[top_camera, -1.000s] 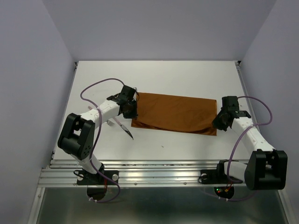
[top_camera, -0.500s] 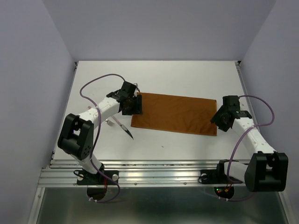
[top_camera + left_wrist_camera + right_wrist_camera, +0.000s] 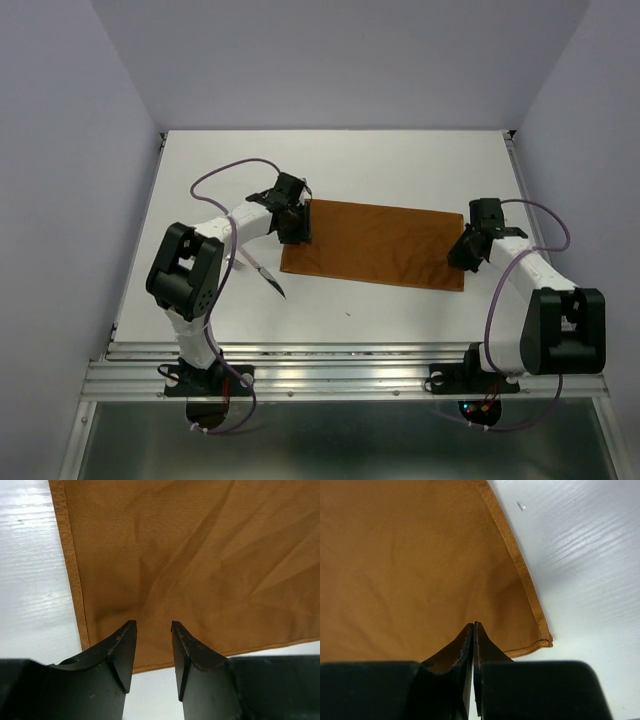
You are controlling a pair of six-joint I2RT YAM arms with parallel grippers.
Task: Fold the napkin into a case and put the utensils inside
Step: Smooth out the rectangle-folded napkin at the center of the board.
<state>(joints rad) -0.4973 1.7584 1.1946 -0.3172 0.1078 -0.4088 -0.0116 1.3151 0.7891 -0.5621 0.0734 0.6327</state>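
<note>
The napkin (image 3: 375,243) lies flat on the white table as a rust-orange folded rectangle. It covers much of the left wrist view (image 3: 200,555) and the right wrist view (image 3: 410,555). My left gripper (image 3: 298,228) is at its left edge, jaws a little apart and empty (image 3: 152,625), just above the cloth near a corner. My right gripper (image 3: 462,252) is at its right edge, jaws pressed shut with nothing visible between them (image 3: 473,625). The utensils (image 3: 268,277), slender silver pieces and one with a dark pointed end, lie on the table left of the napkin's near-left corner, under my left arm.
The white table (image 3: 350,165) is bounded by pale walls on three sides. A ribbed metal rail (image 3: 330,365) runs along its near edge by the arm bases. Purple cables (image 3: 225,175) loop above both arms.
The napkin's near edge has settled from a loose bulge to a flat straight line. My left gripper has shifted right onto the left edge. My right gripper has moved slightly farther back.
</note>
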